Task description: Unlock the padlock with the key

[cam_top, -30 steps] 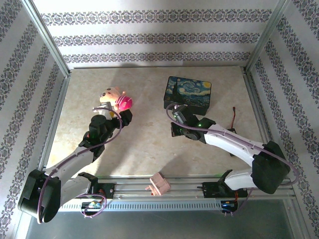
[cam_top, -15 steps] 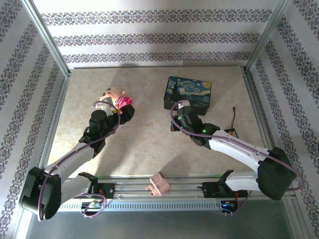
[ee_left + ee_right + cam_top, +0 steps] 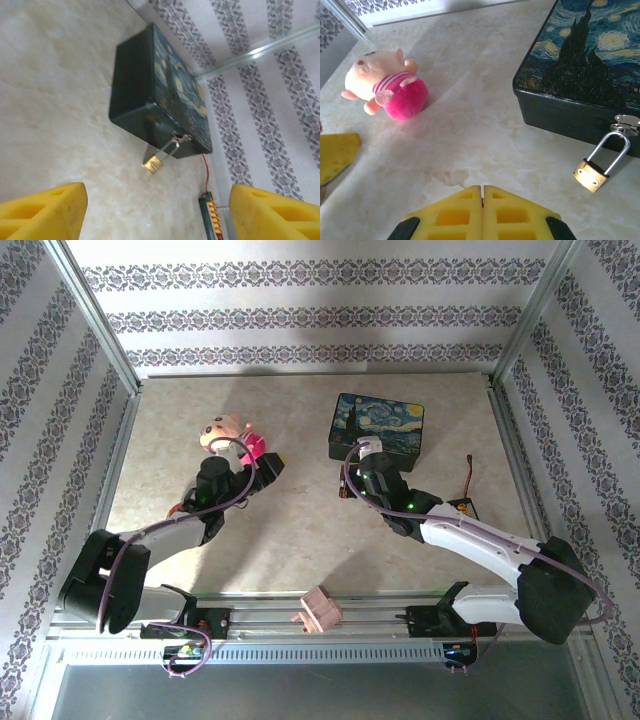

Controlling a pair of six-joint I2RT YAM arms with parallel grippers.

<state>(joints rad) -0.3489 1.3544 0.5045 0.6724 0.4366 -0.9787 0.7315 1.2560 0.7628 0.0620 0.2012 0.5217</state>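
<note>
The small brass padlock [image 3: 590, 175] hangs by its silvery shackle from the latch on the front of the dark painted box [image 3: 585, 75], its body resting on the table. My right gripper [image 3: 482, 189] is to the left of the padlock. It is shut, and a thin dark sliver, the key [image 3: 482, 201], shows between its yellow pads. Seen from above, the right gripper [image 3: 347, 490] sits just in front of the box [image 3: 380, 425]. My left gripper [image 3: 157, 192] stands open and empty, facing the padlock [image 3: 154, 163] across bare table, and sits beside the plush toy [image 3: 228, 433].
The pink and cream plush toy [image 3: 385, 87] lies at the left of the table. A red wire with a small connector board [image 3: 211, 220] lies right of the box. A pinkish block [image 3: 318, 610] sits on the front rail. Patterned walls enclose the table.
The left arm has stretched forward and turned its gripper towards the box, its jaws narrowing a little. The right gripper moved up closer to the box, then slowed.
</note>
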